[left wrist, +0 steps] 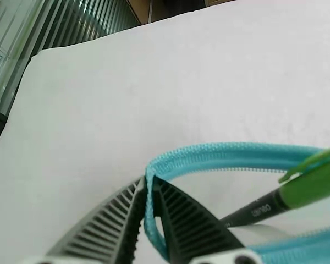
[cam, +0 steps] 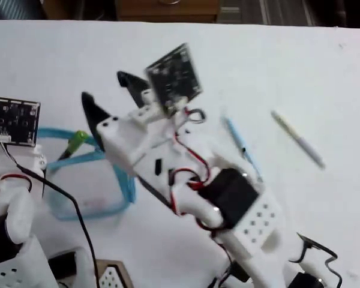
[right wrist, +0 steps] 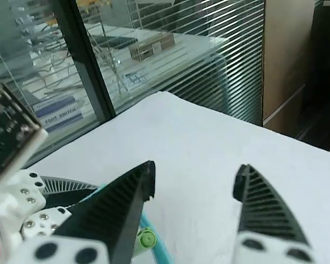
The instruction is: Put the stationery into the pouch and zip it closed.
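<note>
High view, over a white table (cam: pixel 288 60): two arms, one pouch and three pens. The clear pouch (cam: pixel 127 191) with its teal zip edge lies at 9 o'clock on the table. One green pen (cam: pixel 78 140) pokes out of its mouth toward 12 o'clock. Two more pens lie loose at 3 o'clock from the right arm, well apart from the pouch: a blue pen (cam: pixel 237 141) and, farther toward 3 o'clock, a pale pen (cam: pixel 297 139). The right gripper (cam: pixel 102 86) sits at 12 o'clock from the pouch, its two black fingers spread wide and holding nothing, with the green pen's tip just at 6 o'clock from them. In the right wrist view that gripper (right wrist: pixel 197 168) gapes the same way over bare table, with the green pen (right wrist: pixel 146 239) and the pouch (right wrist: pixel 157 247) just by one finger. In the left wrist view the left gripper (left wrist: pixel 149 190) has its ribbed fingers pressed onto the end of the pouch (left wrist: pixel 225 149), pinching the teal zip band. The green pen (left wrist: pixel 308 187) slants between the two parted zip bands. From above, the left arm's camera board covers the pinch, the left arm hides the pouch's 9 o'clock corner, and the blue pen's near end runs under the right arm.
</note>
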